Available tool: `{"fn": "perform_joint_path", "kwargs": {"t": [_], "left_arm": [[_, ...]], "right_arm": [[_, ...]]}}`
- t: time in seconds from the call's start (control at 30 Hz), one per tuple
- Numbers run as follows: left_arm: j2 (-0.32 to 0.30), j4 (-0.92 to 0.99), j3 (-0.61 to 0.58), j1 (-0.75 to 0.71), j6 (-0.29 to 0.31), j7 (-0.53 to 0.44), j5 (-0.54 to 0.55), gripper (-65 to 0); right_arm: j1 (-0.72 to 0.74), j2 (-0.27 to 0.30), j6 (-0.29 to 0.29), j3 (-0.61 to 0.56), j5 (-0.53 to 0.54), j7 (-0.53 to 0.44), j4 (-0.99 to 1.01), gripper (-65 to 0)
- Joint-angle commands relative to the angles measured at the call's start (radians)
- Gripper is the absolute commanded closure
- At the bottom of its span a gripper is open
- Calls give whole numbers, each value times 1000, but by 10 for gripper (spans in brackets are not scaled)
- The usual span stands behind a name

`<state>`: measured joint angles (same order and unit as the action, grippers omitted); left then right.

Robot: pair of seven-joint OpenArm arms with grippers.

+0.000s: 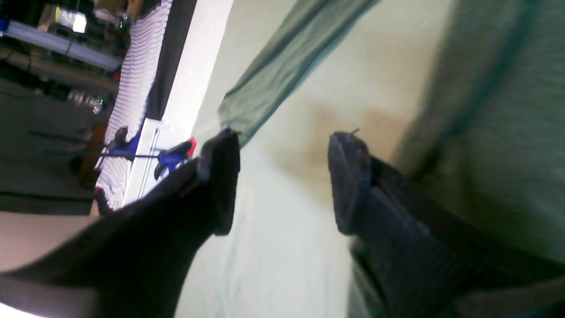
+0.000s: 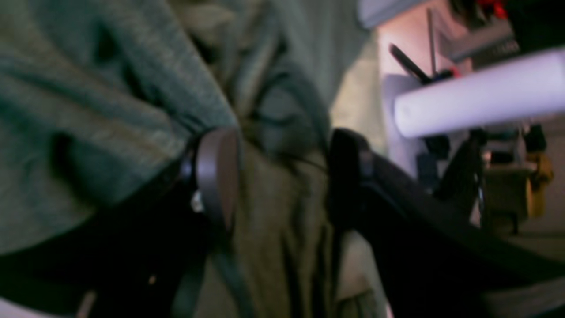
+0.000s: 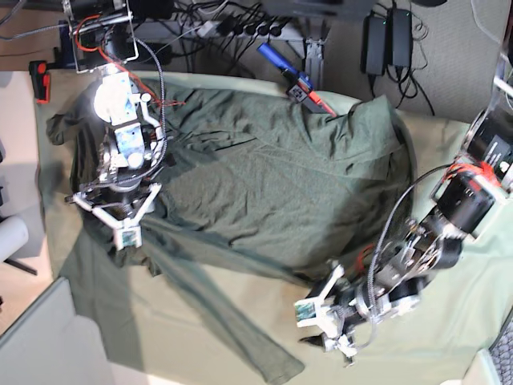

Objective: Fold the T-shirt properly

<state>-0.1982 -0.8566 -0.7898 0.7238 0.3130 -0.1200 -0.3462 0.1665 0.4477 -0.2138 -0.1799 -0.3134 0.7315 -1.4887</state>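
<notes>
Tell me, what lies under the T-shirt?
A pale green cloth lies under the T-shirt and shows around its edges. What is under the cloth is covered and cannot be seen.

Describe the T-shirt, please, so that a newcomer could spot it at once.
A pale mint-green cloth covers the table. Spread across its middle, between the two arms, lies the T-shirt. It is darker, olive green and wrinkled, with one part trailing toward the near edge.

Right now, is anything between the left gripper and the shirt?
Nothing visible. The left gripper is open over bare table cloth, just off the T-shirt, whose edge lies beside it. The blue clamp is at the far edge.
</notes>
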Motion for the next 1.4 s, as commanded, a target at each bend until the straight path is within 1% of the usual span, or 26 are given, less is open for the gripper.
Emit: {"fn": "perform_joint_path", "kwargs": {"t": [0.0, 0.07, 0.13, 0.23, 0.3, 0.37, 0.5, 0.57, 0.63, 0.7, 0.77, 0.87, 0.97, 1.03, 1.07, 1.13, 1.23, 1.3, 1.37], "left_arm": [[29, 21, -6, 47, -37, -18, 13, -357], [66, 79, -10, 67, -62, -7, 37, -357], [94, 113, -10, 81, -71, 41, 131, -357], [121, 135, -4, 93, -70, 135, 290, -357], [127, 135, 5, 93, -66, 162, 358, -357], [130, 135, 12, 93, -66, 182, 388, -357], [129, 135, 19, 90, -66, 216, 403, -357], [128, 135, 19, 89, -64, 252, 404, -357], [128, 135, 19, 88, -62, 288, 438, -357], [129, 135, 23, 88, -37, 331, 531, -357], [133, 135, 53, 86, 3, 370, 665, -357], [144, 135, 169, 72, 48, 398, 843, -357], [183, 136, 350, 50, 58, 439, 937, -357], [222, 141, 463, 41, 59, 483, 975, -357], [242, 150, 507, 40, 60, 498, 988, -357], [274, 181, 557, 41, 61, 512, 993, -357], [298, 229, 565, 37, 62, 515, 985, -357], [297, 233, 565, 24, 66, 518, 973, -356], [284, 233, 565, 15, 74, 526, 937, -356]], "right_arm": [[21, 14, -23, 34, -14, -12, -21, -332], [21, 14, -23, 85, 29, -12, -28, -332], [21, 14, -18, 130, 83, -12, -35, -332], [21, 14, 43, 163, 180, -17, -42, -332], [21, 8, 88, 163, 221, -28, -43, -332], [22, -11, 118, 163, 237, -50, -43, -332], [24, -51, 138, 163, 271, -89, -65, -332], [26, -74, 139, 163, 266, -89, -97, -332], [27, -90, 132, 163, 260, -87, -142, -332], [27, -103, 98, 170, 228, -71, -184, -332], [27, -119, 66, 194, 190, -48, -205, -332], [20, -142, 52, 259, 181, -22, -205, -332], [-2, -149, 52, 343, 183, -5, -203, -332], [-29, -148, 52, 399, 192, -6, -201, -332], [-43, -148, 52, 425, 214, -10, -201, -332], [-65, -149, 53, 462, 270, -27, -196, -332], [-70, -149, 61, 475, 304, -51, -165, -332], [-70, -149, 98, 471, 334, -98, -145, -332], [-63, -149, 137, 466, 360, -137, -127, -332]]}}
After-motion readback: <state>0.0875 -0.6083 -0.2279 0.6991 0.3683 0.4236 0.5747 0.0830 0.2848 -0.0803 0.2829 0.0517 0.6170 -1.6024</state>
